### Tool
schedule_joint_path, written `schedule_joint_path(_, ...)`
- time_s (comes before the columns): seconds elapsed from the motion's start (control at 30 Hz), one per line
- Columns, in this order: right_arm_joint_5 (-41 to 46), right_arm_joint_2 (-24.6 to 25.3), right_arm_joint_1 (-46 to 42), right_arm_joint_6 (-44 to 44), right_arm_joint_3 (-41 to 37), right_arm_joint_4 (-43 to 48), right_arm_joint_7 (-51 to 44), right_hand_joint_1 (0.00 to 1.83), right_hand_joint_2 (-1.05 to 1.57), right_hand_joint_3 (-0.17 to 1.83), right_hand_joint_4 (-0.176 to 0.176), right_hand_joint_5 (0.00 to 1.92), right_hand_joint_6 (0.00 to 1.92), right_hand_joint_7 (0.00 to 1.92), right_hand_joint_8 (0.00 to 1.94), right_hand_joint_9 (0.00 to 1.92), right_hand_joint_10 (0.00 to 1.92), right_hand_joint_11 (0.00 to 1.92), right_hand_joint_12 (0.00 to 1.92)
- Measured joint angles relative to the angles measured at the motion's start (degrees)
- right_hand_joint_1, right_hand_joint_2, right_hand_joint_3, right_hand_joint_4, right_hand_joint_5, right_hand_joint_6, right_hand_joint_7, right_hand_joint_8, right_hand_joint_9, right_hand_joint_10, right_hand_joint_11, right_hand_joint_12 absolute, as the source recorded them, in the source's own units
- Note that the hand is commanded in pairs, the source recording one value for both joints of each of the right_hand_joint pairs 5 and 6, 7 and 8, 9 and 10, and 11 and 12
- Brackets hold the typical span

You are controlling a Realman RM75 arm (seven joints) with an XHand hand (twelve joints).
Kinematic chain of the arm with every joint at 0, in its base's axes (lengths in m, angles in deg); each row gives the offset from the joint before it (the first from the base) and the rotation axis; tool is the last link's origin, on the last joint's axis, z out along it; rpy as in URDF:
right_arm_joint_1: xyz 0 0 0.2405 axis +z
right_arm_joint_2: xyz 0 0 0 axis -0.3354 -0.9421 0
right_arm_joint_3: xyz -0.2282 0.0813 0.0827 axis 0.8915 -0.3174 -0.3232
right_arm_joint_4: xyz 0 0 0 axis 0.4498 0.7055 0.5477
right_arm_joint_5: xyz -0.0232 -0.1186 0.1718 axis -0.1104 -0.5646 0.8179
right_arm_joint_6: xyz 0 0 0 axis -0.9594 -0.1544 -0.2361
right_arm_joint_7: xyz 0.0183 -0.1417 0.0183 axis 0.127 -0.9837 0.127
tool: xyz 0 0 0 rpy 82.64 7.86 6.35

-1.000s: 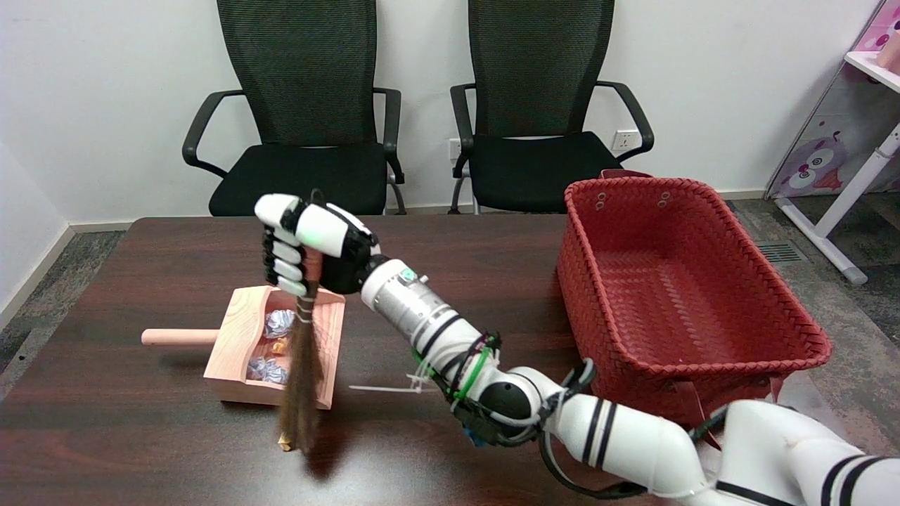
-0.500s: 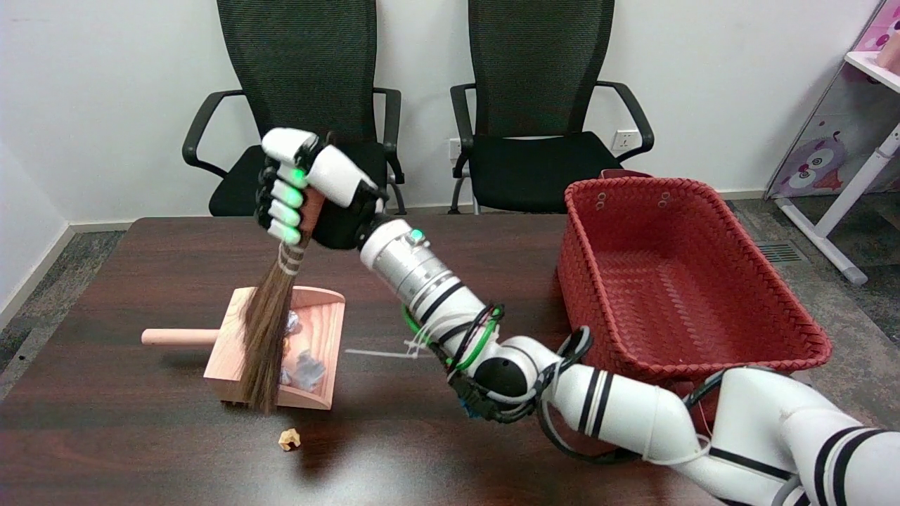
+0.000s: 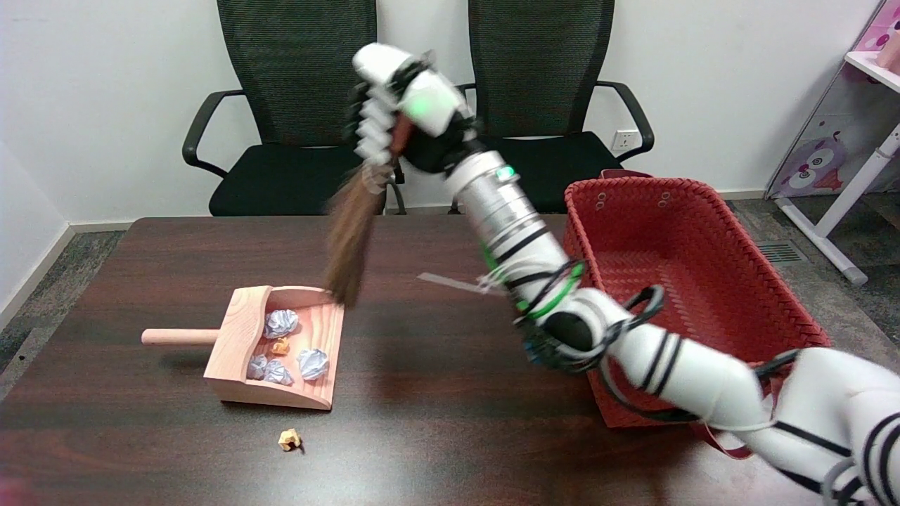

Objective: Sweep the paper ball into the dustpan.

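My right hand (image 3: 401,105) grips the handle of a small brown broom (image 3: 350,239) high above the table's far side, blurred by motion. The bristles hang down and left, their tips in the air just above the far right corner of the wooden dustpan (image 3: 242,320). The dustpan lies on the left of the table with its handle pointing left. Inside it sit several crumpled pale paper balls (image 3: 313,363) and a small orange scrap (image 3: 280,345). A small tan paper ball (image 3: 288,440) lies on the table just off the dustpan's near side wall.
A large red woven basket (image 3: 794,337) stands on the table's right side, partly behind my forearm. Two black office chairs (image 3: 302,105) stand beyond the far edge. Dark table surface (image 3: 436,407) stretches between dustpan and basket.
My right hand has lifted the broom up and to the right, off the dustpan. The bristles have left the table, and the small tan ball stays beside the dustpan.
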Motion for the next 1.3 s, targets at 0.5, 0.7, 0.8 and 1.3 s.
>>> schedule_joint_path(0.5,16.89,-22.91,-5.25,1.78,-9.25,-11.63,-10.80,0.85,1.57,1.83,0.027,1.92,1.92,1.92,1.92,1.92,1.92,1.92,1.92)
schedule_joint_path(0.7,22.73,-28.57,-6.55,1.82,-11.53,-13.13,-12.81,0.88,1.57,1.83,0.023,1.92,1.92,1.92,1.92,1.92,1.92,1.92,1.92)
schedule_joint_path(0.8,24.84,-30.71,-7.37,1.83,-12.67,-13.14,-13.47,0.88,1.57,1.83,0.022,1.92,1.92,1.92,1.92,1.92,1.92,1.92,1.92)
schedule_joint_path(1.3,30.27,-36.57,-10.81,3.15,-15.47,-13.18,-14.35,0.88,1.57,1.83,0.020,1.92,1.92,1.92,1.92,1.92,1.92,1.92,1.92)
